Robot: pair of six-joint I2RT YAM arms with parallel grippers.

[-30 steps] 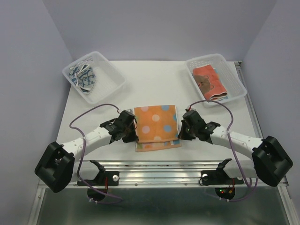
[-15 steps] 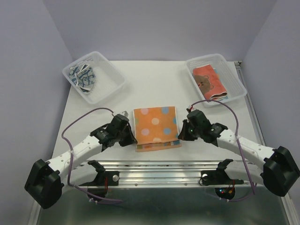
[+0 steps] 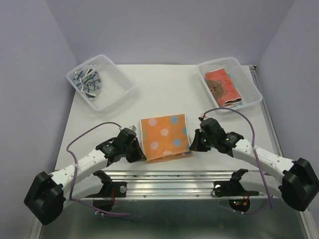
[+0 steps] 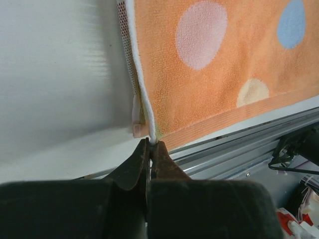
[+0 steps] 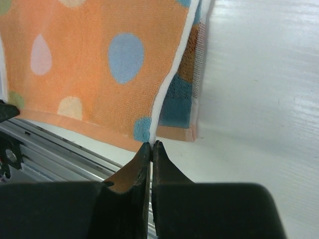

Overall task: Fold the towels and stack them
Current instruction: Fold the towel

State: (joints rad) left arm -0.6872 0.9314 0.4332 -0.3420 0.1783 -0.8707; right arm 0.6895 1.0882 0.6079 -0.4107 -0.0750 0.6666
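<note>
Lying near the front middle of the white table [image 3: 164,94] is an orange towel [image 3: 163,137] printed with pale pink, blue and cream dots, spread flat and turned a little askew. A checked layer [image 5: 179,94] in blue and orange peeks out from under its right side. The towel's near edge sits just beside the metal rail [image 3: 174,175] that runs along the table's front.

The left gripper [image 4: 150,146] has its two fingers pressed together on the white edging at the orange towel's near left corner. The right gripper [image 5: 151,146] pinches the white edging at the near right corner the same way. Both arms reach in low from the front, one on each side of the towel.

Farther back, well apart from the towel, stand two clear plastic baskets. The left basket [image 3: 117,84] holds a crumpled blue-and-white cloth [image 3: 88,82]. The right basket [image 3: 249,84] holds a folded red-orange towel [image 3: 222,88] with a bear's face on it.
</note>
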